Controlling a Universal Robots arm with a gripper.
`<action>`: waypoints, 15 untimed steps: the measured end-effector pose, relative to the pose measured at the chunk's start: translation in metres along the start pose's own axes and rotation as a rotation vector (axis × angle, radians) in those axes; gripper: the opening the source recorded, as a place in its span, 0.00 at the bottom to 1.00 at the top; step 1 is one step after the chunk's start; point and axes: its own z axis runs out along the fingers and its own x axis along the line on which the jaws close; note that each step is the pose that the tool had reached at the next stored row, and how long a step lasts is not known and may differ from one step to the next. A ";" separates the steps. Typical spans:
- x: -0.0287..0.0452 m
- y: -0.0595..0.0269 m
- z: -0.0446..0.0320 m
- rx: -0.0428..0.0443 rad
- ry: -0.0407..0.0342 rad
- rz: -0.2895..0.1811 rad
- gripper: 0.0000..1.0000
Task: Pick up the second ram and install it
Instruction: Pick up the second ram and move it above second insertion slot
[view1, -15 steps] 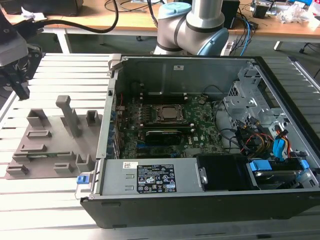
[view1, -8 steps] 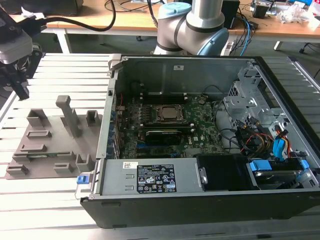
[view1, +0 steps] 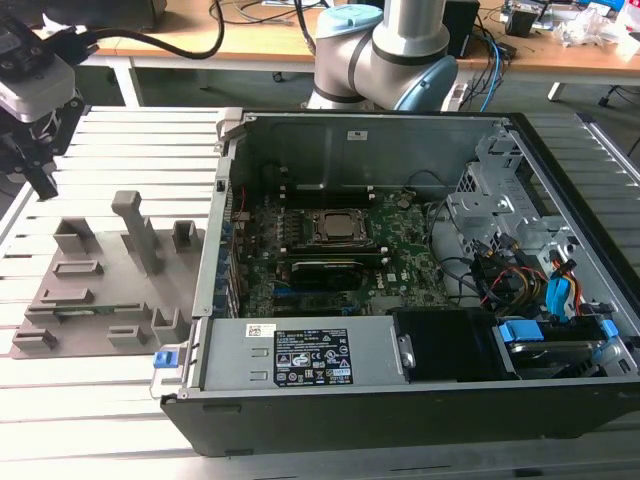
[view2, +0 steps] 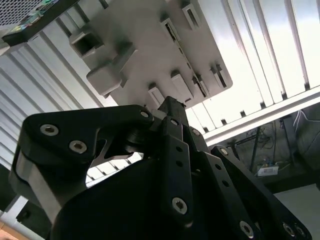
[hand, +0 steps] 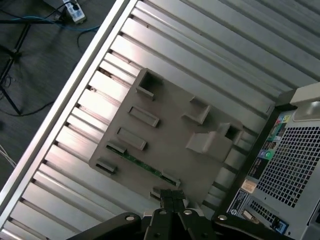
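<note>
The second ram (hand: 142, 163) is a thin green stick lying in a slot of the grey fixture plate (hand: 170, 125), between two small end blocks. In the exterior view the second ram (view1: 85, 313) sits near the front of the fixture plate (view1: 100, 280), at the exterior view's left. My gripper (view1: 45, 188) hangs high above the plate's front left part, roughly over the stick. In both wrist views the gripper (hand: 172, 196) (view2: 171, 104) has its black fingers pressed together with nothing between them. The tips point down toward the plate.
An open computer case (view1: 400, 410) lies at the exterior view's right of the plate, with the green motherboard (view1: 400, 270) and processor socket (view1: 340, 228) exposed. A tall grey post (view1: 135, 225) stands on the fixture. The ribbed metal table (view1: 90, 400) carries everything.
</note>
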 end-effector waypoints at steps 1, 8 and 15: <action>0.0000 0.0000 0.0000 -0.0003 0.0007 -0.013 0.11; 0.0000 0.0000 0.0000 -0.0019 0.0037 -0.082 0.11; 0.0000 0.0000 0.0000 -0.0040 0.0079 -0.173 0.11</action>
